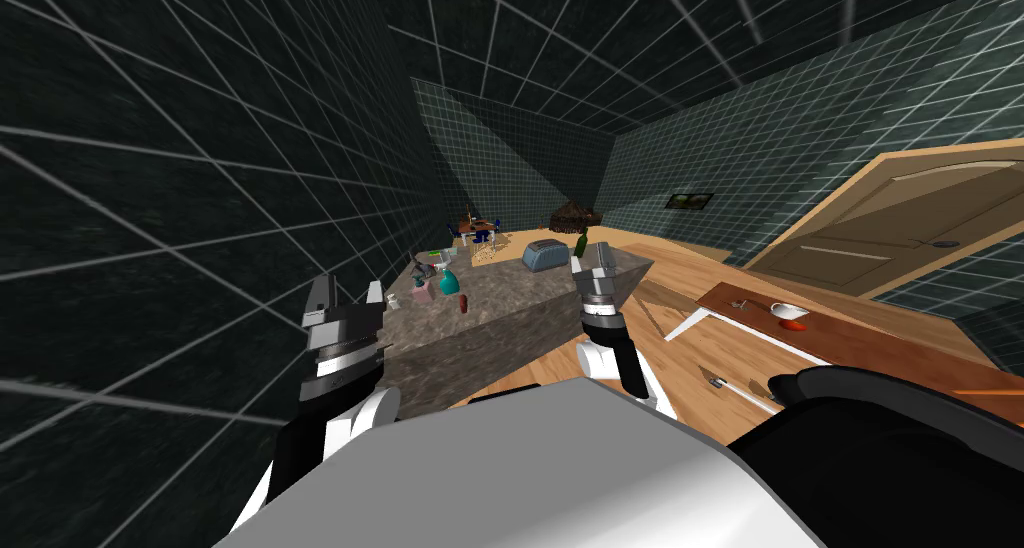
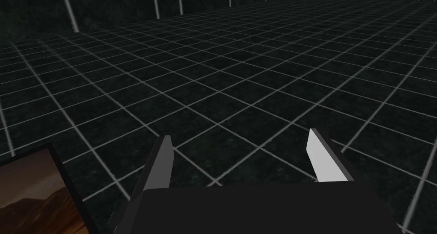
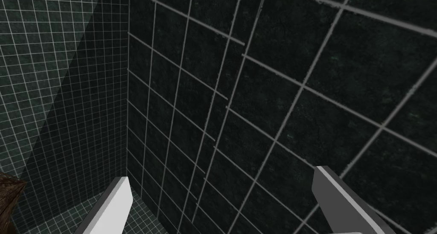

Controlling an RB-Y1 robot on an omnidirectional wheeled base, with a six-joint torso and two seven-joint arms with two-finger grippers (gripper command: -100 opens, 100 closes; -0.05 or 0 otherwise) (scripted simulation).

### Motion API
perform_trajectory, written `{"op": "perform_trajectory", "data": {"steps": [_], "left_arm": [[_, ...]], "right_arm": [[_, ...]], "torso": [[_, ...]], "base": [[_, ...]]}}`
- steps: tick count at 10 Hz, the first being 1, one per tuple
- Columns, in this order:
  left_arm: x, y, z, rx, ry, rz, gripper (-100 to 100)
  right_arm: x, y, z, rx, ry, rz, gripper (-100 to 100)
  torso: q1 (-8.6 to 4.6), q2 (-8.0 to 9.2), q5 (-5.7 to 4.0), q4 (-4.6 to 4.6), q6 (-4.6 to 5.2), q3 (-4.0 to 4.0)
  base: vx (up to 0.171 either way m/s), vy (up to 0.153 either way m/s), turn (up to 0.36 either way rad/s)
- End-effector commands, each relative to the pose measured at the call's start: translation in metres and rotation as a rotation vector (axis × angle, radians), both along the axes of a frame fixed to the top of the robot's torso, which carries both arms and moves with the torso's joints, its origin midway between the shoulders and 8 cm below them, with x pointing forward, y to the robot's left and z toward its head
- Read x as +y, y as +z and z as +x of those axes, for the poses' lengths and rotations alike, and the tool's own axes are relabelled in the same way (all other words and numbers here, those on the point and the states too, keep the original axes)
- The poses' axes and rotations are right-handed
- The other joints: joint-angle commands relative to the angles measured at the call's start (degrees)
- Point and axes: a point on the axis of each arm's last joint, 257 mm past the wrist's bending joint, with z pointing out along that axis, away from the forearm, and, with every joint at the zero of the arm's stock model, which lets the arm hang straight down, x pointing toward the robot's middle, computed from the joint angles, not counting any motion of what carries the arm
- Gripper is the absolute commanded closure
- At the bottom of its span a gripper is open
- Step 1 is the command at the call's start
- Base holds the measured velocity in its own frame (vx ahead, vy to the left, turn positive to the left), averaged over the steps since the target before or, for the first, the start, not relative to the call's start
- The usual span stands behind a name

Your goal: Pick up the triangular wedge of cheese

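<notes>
Left claw point(image 1: 348, 292) and right claw point(image 1: 592, 262) hover empty, fingers apart, by counter point(image 1: 520, 307) near edge; cheese ungrasped, indistinct among left-side clutter point(image 1: 445, 277).

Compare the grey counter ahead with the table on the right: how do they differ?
The counter is a solid block, mottled grey and stone-like; the table has a reddish-brown wooden top on thin white legs. The counter is crowded with small things, a toaster and a teal bottle among them; the table carries few, a white bowl among them. Both stand on the wooden floor.
</notes>
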Motion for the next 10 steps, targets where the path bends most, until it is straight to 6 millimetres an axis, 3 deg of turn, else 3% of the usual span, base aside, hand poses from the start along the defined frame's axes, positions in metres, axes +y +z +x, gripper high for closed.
{"op": "perform_trajectory", "data": {"steps": [1,5,10], "left_arm": [[-0.005,-0.009,0.007,0.038,-0.013,0.038,-100],[-0.014,-0.041,0.023,0.148,-0.039,0.13,-100],[-0.023,-0.105,0.041,0.342,-0.07,0.281,-100]], "right_arm": [[0.0,0.0,0.0,0.0,0.0,0.0,0],[0.0,0.0,0.0,0.0,0.0,0.0,0],[0.0,0.0,0.0,0.0,0.0,0.0,0]], "torso": [[0.0,0.0,0.0,0.0,0.0,0.0],[-0.38,0.25,-0.09,0.05,0.01,0.14],[-0.61,0.35,-0.14,0.08,0.01,0.21]], "base": [[-0.023,-0.041,-0.029],[-0.061,-0.096,-0.029],[-0.087,-0.151,-0.038]]}}
